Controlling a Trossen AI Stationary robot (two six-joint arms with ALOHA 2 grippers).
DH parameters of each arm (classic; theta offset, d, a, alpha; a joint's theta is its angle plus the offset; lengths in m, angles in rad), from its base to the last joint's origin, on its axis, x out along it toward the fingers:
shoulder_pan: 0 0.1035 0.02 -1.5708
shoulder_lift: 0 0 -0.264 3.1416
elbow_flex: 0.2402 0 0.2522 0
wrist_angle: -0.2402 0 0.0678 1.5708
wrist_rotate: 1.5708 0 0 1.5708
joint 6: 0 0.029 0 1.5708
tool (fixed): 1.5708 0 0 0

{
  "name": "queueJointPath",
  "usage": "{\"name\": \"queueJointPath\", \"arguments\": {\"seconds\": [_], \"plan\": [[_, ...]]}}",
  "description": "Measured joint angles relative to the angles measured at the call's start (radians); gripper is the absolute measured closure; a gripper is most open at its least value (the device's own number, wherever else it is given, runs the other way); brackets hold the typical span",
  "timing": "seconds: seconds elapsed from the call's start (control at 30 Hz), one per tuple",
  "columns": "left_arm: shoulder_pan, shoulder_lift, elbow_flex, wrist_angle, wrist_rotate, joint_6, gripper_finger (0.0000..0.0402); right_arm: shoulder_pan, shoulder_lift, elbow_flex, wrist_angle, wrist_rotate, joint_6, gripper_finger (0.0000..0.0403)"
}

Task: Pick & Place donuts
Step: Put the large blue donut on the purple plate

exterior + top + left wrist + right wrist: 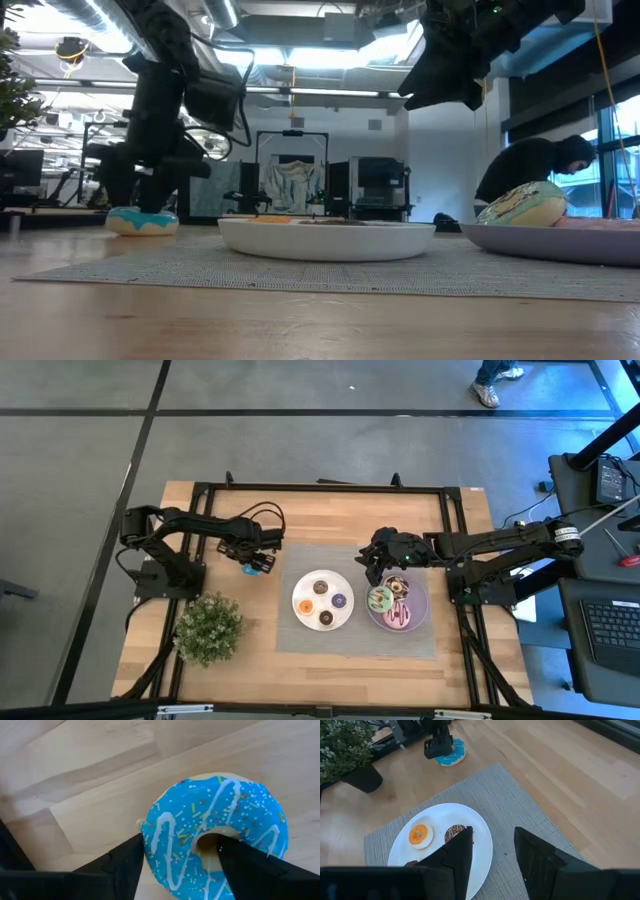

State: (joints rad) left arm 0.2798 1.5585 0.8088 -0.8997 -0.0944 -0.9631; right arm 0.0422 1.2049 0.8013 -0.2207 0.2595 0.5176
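A blue-iced donut (215, 830) lies flat on the bare wood left of the grey mat (355, 645). My left gripper (258, 563) stands over it, closing on its ring. My right gripper (375, 565) is open and empty. It hangs above the mat between the white plate (300, 600) and the purple plate (422, 610). Four tiny donuts lie on the white plate, among them an orange one (421, 835) and a brown one (454, 832). A green donut (380, 598), a pink one (399, 619) and a brown one (397, 586) lie on the purple plate. My left gripper has one finger (235, 865) in the blue donut's hole and the other (125, 865) against its outer rim, with one side of the ring (175, 845) between them. The fingers come from above, pointing down. The donut lies flat on the table, icing up (142, 222).
A potted plant (208, 628) stands at the table's near left corner. A person (530, 165) bends over in the room beyond the table. The table's dark frame runs along its edges.
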Motion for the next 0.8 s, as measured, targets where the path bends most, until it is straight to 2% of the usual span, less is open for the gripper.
{"name": "queueJointPath", "arguments": {"seconds": [0.33, 0.47, 0.8], "plan": [[0.000, 0.000, 0.000, 0.019, -0.014, 0.046, 0.0252, 0.000, 0.000, 0.000, 0.000, -0.001, -0.002, 0.0256], [-0.002, 0.000, 0.000, 0.016, -0.053, 0.045, 0.0287, 0.000, 0.000, 0.000, 0.000, -0.001, -0.001, 0.0256], [-0.022, -0.085, 0.053, 0.015, -0.139, 0.043, 0.0324, 0.001, 0.000, 0.000, 0.002, 0.000, 0.000, 0.0256]]}}
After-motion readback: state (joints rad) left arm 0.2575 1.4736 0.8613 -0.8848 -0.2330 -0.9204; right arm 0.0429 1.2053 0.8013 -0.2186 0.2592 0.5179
